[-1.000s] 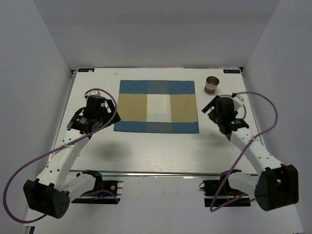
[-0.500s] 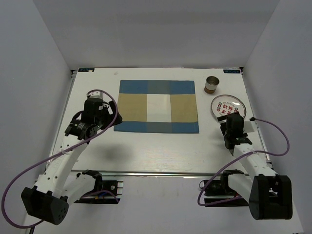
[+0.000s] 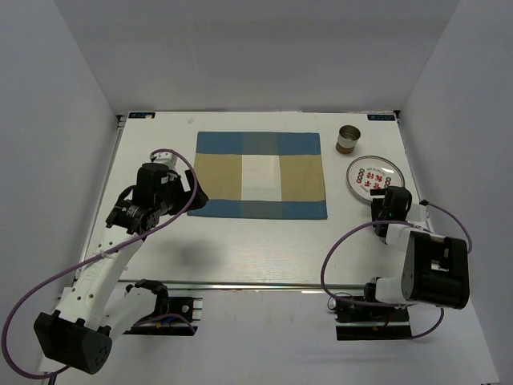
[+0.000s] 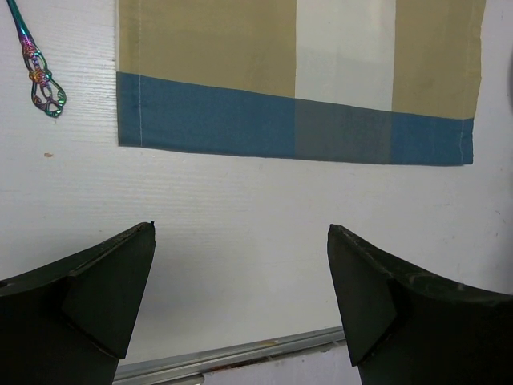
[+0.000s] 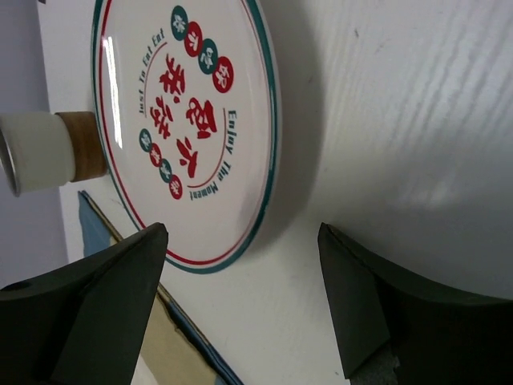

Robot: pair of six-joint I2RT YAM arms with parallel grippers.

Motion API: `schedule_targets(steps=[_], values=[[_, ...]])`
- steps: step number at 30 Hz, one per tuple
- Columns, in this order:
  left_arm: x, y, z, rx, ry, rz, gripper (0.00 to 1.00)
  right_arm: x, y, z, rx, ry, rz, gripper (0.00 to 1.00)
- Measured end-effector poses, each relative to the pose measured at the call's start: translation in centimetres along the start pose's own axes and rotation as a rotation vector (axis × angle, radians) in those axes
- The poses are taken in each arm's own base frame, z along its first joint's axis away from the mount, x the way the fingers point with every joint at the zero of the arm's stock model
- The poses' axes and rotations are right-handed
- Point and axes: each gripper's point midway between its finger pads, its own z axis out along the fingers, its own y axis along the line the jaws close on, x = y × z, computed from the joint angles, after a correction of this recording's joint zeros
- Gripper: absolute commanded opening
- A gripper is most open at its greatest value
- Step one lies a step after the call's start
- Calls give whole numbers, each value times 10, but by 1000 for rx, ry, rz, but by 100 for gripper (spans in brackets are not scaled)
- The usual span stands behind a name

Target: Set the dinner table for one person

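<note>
Right claw (image 5: 240,249) down, at plate (image 5: 184,120) rim

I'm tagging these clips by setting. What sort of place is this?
Probably a robot lab cell: white table boxed in by plain grey walls, left arm and right arm mounted at its near edge.

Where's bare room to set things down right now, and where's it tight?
Free: the placemat, and the table strip between its near edge and the near rail. Crowded: right of the placemat, cup and plate close together; left, an iridescent utensil.
</note>
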Motion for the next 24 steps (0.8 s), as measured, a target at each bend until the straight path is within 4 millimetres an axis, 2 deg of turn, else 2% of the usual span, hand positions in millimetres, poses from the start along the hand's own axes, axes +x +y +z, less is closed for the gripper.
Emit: schedule_targets(steps=[7, 10, 11, 13, 14, 15, 17, 24], values=[[1, -3, 1, 21, 9, 5, 98, -1, 10, 19, -43, 48, 84, 66], [1, -3, 1, 23, 10, 5, 98, 1, 9, 22, -41, 69, 99, 52], [1, -3, 1, 23, 10, 6, 98, 2, 7, 23, -38, 76, 102, 42], [1, -3, 1, 23, 10, 8, 98, 5, 1, 23, -19, 97, 100, 27], [1, -3, 1, 23, 10, 8, 98, 7, -1, 24, -12, 107, 101, 9], [1, -3, 1, 23, 10, 8, 98, 7, -2, 23, -9, 114, 109, 0], [1, -3, 1, 23, 10, 8, 98, 5, 4, 23, -32, 121, 126, 0], [1, -3, 1, 23, 10, 8, 98, 6, 4, 19, -36, 153, 144, 0]])
